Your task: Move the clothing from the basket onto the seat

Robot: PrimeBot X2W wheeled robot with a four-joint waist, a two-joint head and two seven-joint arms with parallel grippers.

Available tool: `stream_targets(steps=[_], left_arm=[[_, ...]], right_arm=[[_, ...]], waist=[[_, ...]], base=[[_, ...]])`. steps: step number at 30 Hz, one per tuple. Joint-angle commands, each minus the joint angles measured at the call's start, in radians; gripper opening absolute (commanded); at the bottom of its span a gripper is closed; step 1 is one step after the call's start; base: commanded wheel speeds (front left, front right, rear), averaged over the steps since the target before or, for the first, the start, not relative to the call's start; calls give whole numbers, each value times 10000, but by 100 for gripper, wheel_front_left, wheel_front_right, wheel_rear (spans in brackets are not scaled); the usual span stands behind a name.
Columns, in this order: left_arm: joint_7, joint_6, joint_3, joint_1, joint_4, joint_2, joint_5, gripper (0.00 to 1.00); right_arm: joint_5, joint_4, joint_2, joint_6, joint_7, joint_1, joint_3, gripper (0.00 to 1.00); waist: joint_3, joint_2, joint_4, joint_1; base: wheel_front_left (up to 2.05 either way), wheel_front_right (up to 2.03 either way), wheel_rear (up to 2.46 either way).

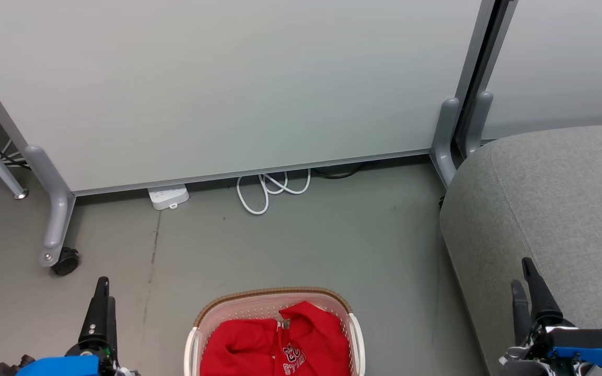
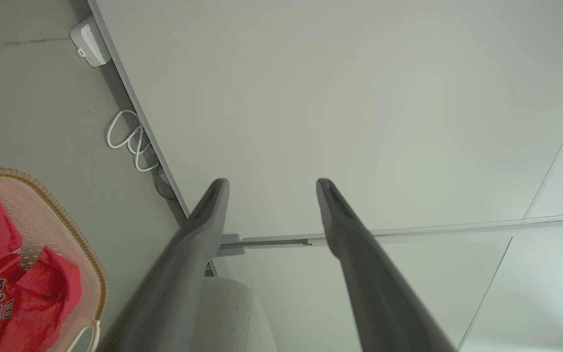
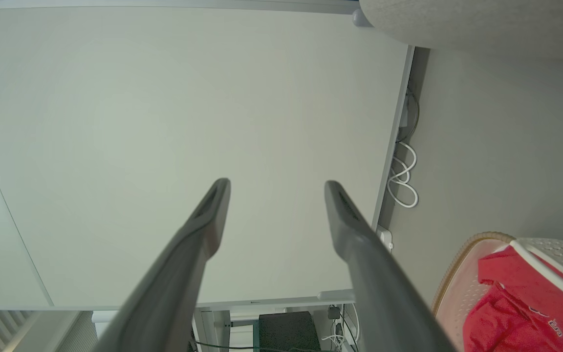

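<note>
The clothing point(image 1: 280, 344) is a crumpled red heap at the bottom centre of the head view, lying in the basket point(image 1: 275, 291). The jersey on top shows dark, white-edged "BULLS" lettering and numerals, upside down from here. The white perforated basket with its brown rim stands on the grey floor point(image 1: 306, 235), apart from the light grey woven seat point(image 1: 557, 198) at the right edge. The left gripper point(image 2: 271, 183) and right gripper point(image 3: 276, 185) have their jaws released, spread wide and grasping nothing, facing a pale partition point(image 1: 228, 78).
</note>
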Motion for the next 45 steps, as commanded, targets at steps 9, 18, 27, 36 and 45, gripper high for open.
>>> stream_targets(steps=[9,18,27,36,45], left_arm=[[-472,-8,-160,-420,-394,113,1916,100],[-842,211,-496,-525,-568,129,3763,100],[-1178,371,-840,-622,-567,143,5486,100],[-1492,467,-1083,-675,-431,153,6858,100],[-1766,536,-1277,-725,-278,166,8090,100]], right_arm=[[-1943,-478,-30,0,-460,-295,172,100],[-3786,-758,-33,0,-827,-327,505,100],[-5537,-890,-35,1,-1166,-327,905,100],[-6928,-862,-37,0,-1471,-255,1186,100],[-8116,-727,-39,0,-1749,-220,1333,100]], waist=[[54,0,9,0],[111,0,13,0],[161,0,24,0],[174,0,46,0],[177,0,56,0]], base=[[0,0,0],[0,0,0],[0,0,0],[0,0,0],[0,0,0]])
